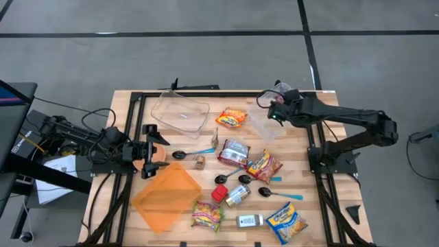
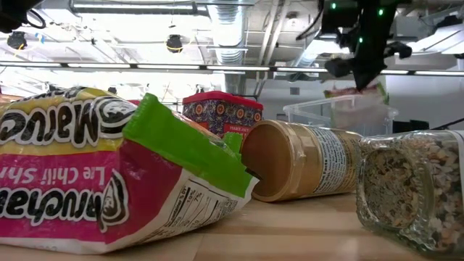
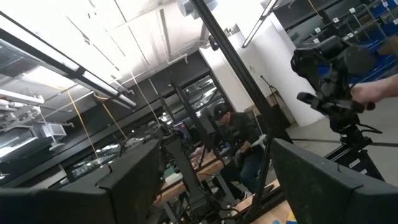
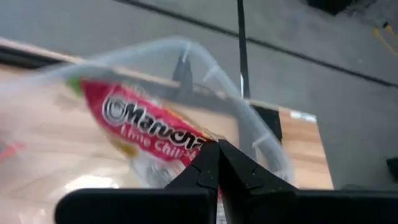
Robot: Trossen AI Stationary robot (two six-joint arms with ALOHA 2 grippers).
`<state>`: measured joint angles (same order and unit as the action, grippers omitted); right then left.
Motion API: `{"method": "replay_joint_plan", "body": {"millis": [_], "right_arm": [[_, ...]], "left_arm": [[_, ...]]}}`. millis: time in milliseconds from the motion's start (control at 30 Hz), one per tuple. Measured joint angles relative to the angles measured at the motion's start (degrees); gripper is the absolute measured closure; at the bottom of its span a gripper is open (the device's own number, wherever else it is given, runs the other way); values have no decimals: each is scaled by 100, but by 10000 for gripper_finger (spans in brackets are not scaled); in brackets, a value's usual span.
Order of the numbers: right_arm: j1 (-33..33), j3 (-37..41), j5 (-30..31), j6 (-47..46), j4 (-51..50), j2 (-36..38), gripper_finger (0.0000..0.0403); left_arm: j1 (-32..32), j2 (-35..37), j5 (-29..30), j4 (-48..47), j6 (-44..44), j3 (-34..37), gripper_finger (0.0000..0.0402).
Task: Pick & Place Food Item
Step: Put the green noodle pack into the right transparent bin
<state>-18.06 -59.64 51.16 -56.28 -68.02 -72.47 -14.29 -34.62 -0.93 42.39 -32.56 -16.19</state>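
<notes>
right claw (image 4: 217,163): pinched shut, tips pressed together against a red Maruchan lime chili ramen packet (image 4: 146,127). It sits over the far right part of the bench (image 1: 322,171). Can't really tell whether it grips the packet's edge or just rests on it.
ramen packet: seen through a clear plastic container (image 4: 205,74) from the right wrist view, looks like it's inside or right behind it, hard to say which.
left claw (image 1: 152,149): fingers spread wide, nothing between them, parked at the left edge of the bench beside the orange lid (image 1: 166,193).
empty clear tub (image 1: 180,112): far side of the bench, left of centre.
rest of the bench: more noodle packets, spoons with blue handles (image 1: 193,152), a peanut butter jar (image 2: 304,158) lying on its side, a glass spice jar (image 2: 413,185).
</notes>
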Motion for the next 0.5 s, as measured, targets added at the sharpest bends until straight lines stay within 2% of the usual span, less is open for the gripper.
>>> {"method": "replay_joint_plan", "body": {"millis": [233, 500], "right_arm": [[-136, 387, -210, 401, 838, -2, 403], [-410, 392, -315, 591, 1045, 0, 403]], "left_arm": [[1, 1, 0, 2, -12, 0, 103], [-1, 1, 2, 2, -13, 0, 103]]}}
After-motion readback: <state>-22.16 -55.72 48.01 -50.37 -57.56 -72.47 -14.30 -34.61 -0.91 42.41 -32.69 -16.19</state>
